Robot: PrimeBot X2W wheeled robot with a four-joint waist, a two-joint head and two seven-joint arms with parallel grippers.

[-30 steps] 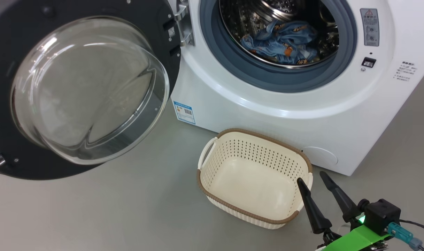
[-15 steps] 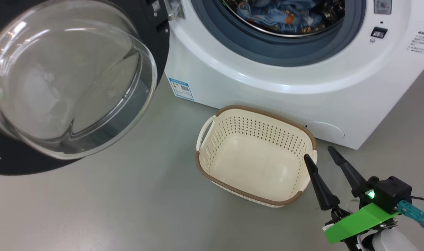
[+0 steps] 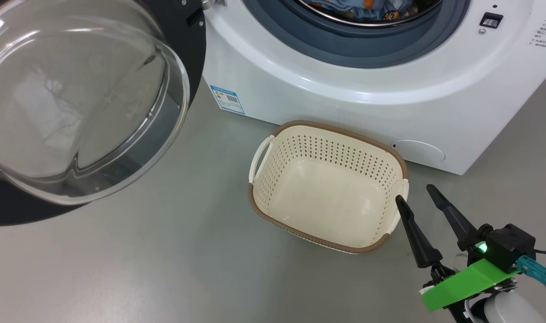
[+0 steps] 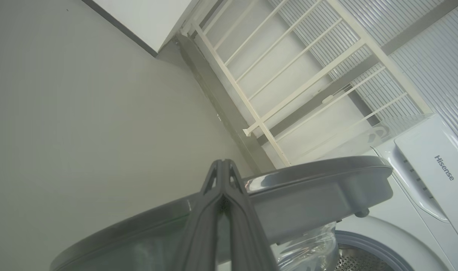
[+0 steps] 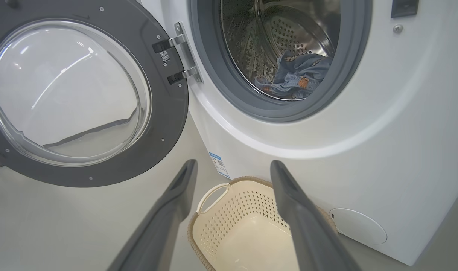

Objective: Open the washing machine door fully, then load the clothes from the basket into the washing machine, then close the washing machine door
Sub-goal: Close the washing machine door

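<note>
Downward tilting of the head camera is noted since a second ago; both grippers are displaced too. Nearest, the right gripper [image 3: 414,193] is held spread and empty just beside the emptied basket [image 3: 326,148]. Beyond, the washing machine door [image 3: 75,103] is swung wide, with the left gripper [image 4: 223,165] clenched, empty, by its outer rim. Farthest, the clothes [image 5: 296,75] are piled inside the washing machine [image 3: 344,107].

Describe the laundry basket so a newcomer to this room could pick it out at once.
Find the big white front-loading washing machine with its round door swung open to the left. On the grey floor right in front of its base stands the basket. It is the one small cream perforated tub with a brown woven-look rim and side handles, and it is empty.
</note>
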